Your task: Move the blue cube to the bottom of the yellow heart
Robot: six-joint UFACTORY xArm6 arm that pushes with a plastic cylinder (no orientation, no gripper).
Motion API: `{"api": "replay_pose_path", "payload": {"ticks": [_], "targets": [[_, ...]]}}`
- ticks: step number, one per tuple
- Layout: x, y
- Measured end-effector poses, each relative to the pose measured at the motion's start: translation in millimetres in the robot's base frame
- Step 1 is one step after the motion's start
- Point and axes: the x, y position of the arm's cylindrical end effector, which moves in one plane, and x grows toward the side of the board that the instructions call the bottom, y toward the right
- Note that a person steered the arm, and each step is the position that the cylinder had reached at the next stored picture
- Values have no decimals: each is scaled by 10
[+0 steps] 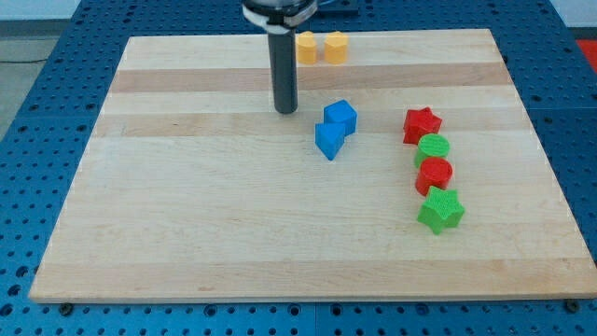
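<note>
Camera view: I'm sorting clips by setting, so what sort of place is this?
Probably a robotics lab bench. A wooden board lies on a blue perforated table; small coloured blocks, like the blue cube, sit on it, and my tip rests on the board left of that cube.

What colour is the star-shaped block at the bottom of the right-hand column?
Green; the green star shows clearly in the camera view.

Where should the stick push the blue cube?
No gripping, only pushing. My tip sits at the blue cube's left. Probably press its lower-right face, since the yellow blocks lie toward the view's top-left and another blue block touches its lower-left.
</note>
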Motion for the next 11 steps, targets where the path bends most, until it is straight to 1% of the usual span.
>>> {"api": "replay_pose_path", "payload": {"ticks": [2, 3, 4, 5, 8, 9, 11], "targets": [[642, 7], [726, 331], [715, 788], [565, 895], [-147, 893], [-298, 843], [-414, 415]]}}
